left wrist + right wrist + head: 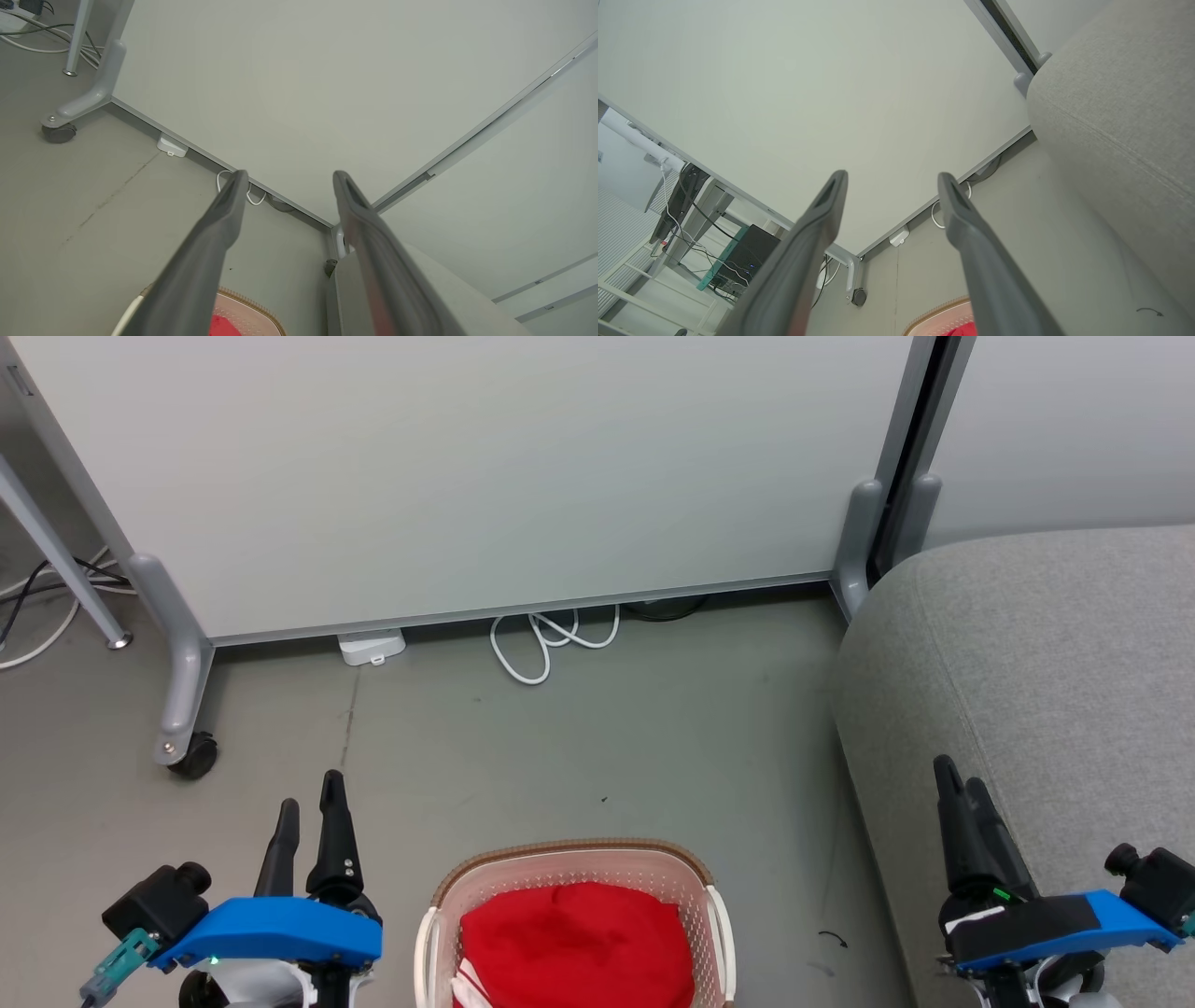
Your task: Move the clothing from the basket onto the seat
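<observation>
Finds clothing [574,943] heaped in basket [569,851] on the floor [597,737], bottom centre of head view, not yet lifted. Holds left hand [310,791] at lower left and right hand [960,773] at lower right, both empty with fingers parted, flanking the basket, probably to leave either free to dip in. Has seat [1027,663] along the right edge, near the basket, likely for a short carry

Grey floor [597,737], pale partition panel [467,476] carried on a black castor [194,756], white cable [546,644] looped under its edge, white box [372,646] beside, metal leg [56,560] at left
</observation>
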{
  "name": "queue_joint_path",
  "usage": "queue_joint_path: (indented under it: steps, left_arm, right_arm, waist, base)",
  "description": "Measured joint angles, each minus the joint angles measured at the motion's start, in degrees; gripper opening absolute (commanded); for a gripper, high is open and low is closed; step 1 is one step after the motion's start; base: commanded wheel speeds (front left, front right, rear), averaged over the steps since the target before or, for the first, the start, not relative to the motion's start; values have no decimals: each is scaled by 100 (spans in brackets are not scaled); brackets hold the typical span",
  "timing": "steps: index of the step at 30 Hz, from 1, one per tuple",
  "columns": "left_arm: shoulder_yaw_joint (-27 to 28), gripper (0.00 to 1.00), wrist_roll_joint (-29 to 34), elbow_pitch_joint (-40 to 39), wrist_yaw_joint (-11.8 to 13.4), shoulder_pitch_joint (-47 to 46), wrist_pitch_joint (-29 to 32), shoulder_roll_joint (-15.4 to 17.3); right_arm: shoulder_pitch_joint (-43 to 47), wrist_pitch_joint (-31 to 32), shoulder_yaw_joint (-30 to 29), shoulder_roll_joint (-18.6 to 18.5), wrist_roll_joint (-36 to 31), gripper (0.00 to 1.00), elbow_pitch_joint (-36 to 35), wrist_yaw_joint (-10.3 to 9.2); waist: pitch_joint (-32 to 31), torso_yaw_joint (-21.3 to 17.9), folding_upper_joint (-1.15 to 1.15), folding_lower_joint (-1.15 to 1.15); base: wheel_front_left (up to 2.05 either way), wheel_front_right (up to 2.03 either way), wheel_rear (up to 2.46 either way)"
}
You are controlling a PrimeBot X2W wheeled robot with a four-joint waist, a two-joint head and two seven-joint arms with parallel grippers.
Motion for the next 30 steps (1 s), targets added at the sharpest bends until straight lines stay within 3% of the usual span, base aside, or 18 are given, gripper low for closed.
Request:
queue_joint_path:
  steps: [30]
  left_arm:
    - [-405,100,1897,133,179,-120,-470,12]
  right_arm:
    - [-13,-476,166,-12,-1860,100,69,4]
  waist:
    - [3,58,0,-1]
  base:
    - [0,0,0]
